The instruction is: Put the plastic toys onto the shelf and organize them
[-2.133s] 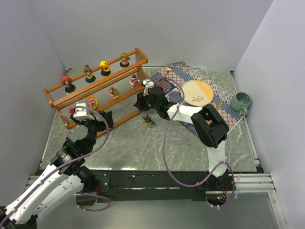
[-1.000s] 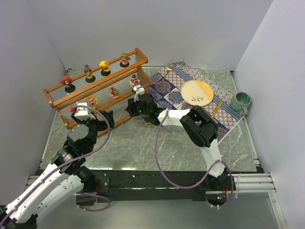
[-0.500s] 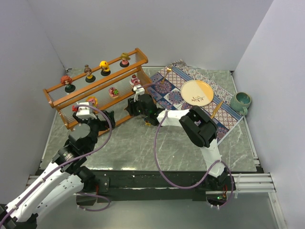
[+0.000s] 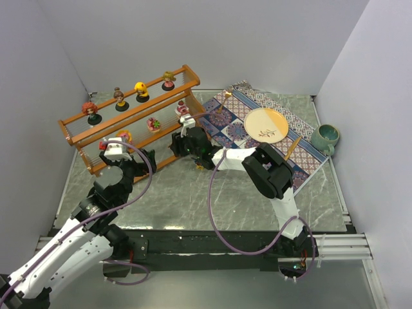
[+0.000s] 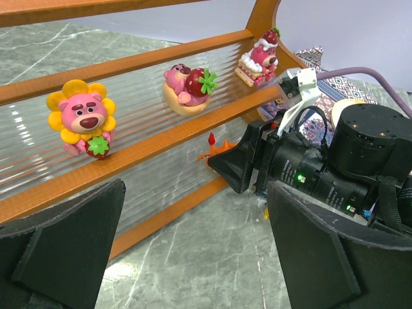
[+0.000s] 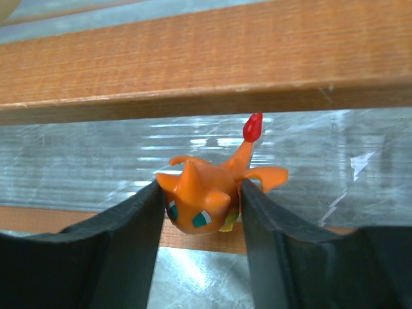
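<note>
One orange toy point(image 6: 205, 196) sits between the two fingers of the right hand point(image 6: 199, 215), which are opening to let it go. Its red-tipped tail points up. It is at the lowest tier of the shelf point(image 6: 257, 51), just under a wooden rail and in front of the clear ribbed panel. Whether it rests on the tier cannot be told.

Three pink toys stand on the middle tier: a flower bear point(image 5: 80, 125) to the left, a strawberry bear point(image 5: 187, 87) in the middle and a cake bear point(image 5: 261, 55) to the right, well apart from one another. On the top tier four dolls stand in a row, red-haired point(image 4: 90, 111), brown-haired point(image 4: 120, 98), yellow point(image 4: 141, 91) and blond point(image 4: 168, 79), each upright on a black base.

The shelf runs slantwise across the left half of the desk point(image 4: 193, 199), from near left to far right. The left hand point(image 5: 196, 212) hovers near the shelf's left part, its fingers spread wide with nothing between them, facing the middle tier.

To the right of the shelf lies a patterned mat point(image 4: 302, 129) with a round plate point(image 4: 266, 125) on it. A teal mug point(image 4: 325, 136) stands at the mat's right edge.
</note>
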Tool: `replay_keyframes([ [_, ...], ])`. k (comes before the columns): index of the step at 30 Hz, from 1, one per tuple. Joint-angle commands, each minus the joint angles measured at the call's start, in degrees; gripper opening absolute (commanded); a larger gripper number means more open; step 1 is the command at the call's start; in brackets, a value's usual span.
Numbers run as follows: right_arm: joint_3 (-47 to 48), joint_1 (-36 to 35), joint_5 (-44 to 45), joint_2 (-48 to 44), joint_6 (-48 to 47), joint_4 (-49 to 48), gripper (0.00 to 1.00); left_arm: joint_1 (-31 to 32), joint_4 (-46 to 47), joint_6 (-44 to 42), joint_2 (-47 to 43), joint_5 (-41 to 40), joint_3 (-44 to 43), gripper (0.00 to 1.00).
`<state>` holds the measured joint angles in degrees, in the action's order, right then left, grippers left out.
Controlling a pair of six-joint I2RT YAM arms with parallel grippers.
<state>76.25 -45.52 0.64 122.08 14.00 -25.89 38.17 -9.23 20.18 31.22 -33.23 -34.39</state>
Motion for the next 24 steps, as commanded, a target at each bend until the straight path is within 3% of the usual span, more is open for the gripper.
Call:
replay_keyframes([
  [1,2.24,-0.36,0.76,-0.53,-0.29,-2.06,0.6,-0.12,2.29,-1.02,0.15,0.98,-0.32,0.97],
  [9,1.45,-0.45,0.59,-1.32,-0.81,-2.5,0.64,-0.12,2.12,-1.02,0.42,1.15,-0.32,0.97],
  [24,-5.57,-1.06,1.55,-9.05,0.33,-3.9,0.88,-0.2,2.2,-1.02,0.94,2.03,-0.41,0.97],
])
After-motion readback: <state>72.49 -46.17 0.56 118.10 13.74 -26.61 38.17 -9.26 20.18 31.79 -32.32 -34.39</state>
